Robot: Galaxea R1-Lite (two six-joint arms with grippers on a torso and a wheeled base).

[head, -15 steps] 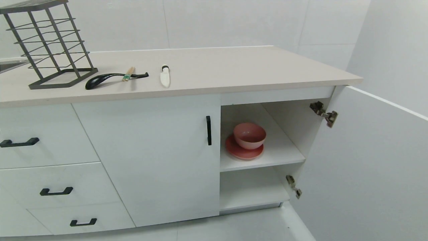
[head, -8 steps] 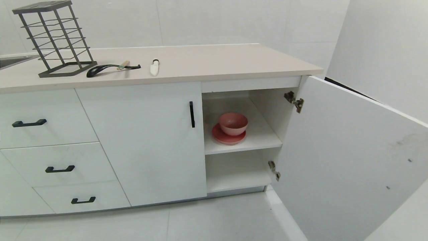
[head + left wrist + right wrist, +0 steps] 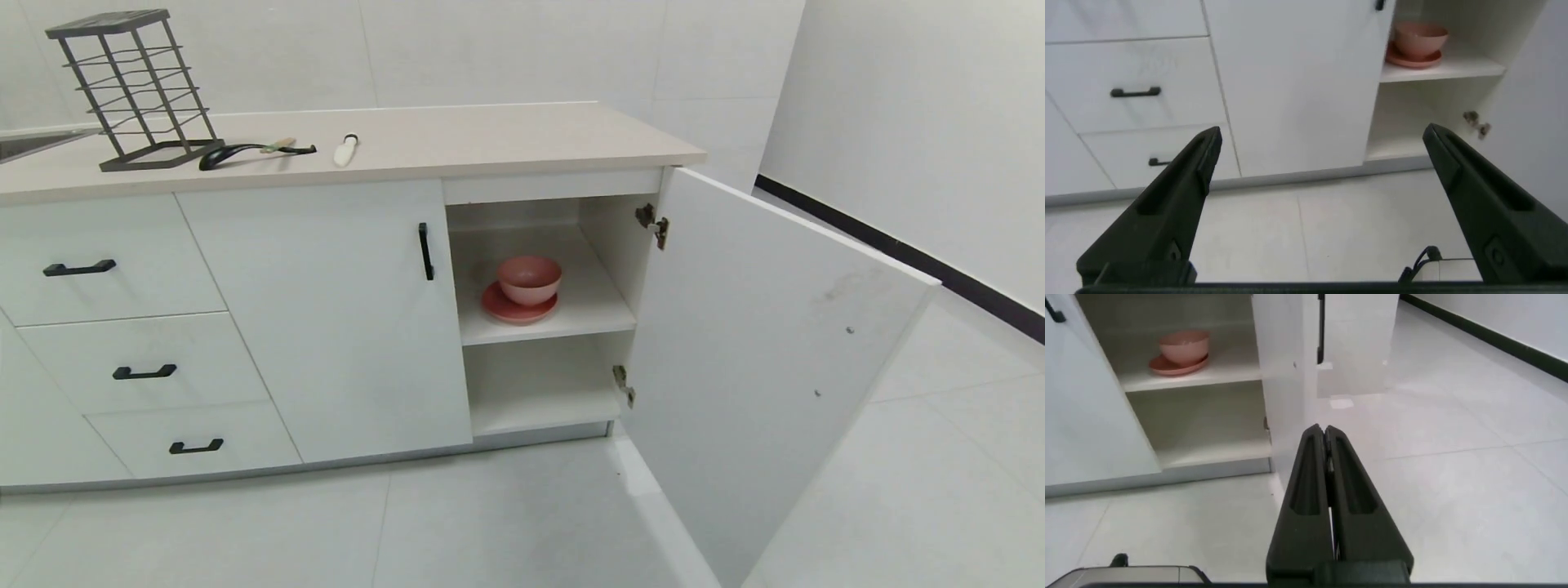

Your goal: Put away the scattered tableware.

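left gripper [image 3: 1323, 133]: fingers spread wide apart, nothing between them; it hangs over the floor in front of the drawers [image 3: 122, 318]
right gripper [image 3: 1324, 433]: fingers pressed together, holding nothing; it points at the floor near the lower edge of the open door [image 3: 759, 343]
bowl [image 3: 529, 278]: pink, upright, sitting on the plate [image 3: 518, 309]; both rest on the upper shelf [image 3: 588, 314] of the open cabinet compartment
spoon [image 3: 237, 153]: black, long-handled, lying flat on the countertop [image 3: 490, 139] just beside the base of the wire rack [image 3: 135, 90]
chopsticks [image 3: 282, 144]: light wood, lying across the spoon's handle; touching it
knife [image 3: 346, 150]: white, lying flat on the countertop near the spoon's handle end, apart from it
open door: swung out wide on its hinges, inner face showing
closed door [image 3: 326, 318]: shut, between the drawers and the open compartment; black vertical handle at its edge
lower shelf [image 3: 539, 400]: below the bowl and plate
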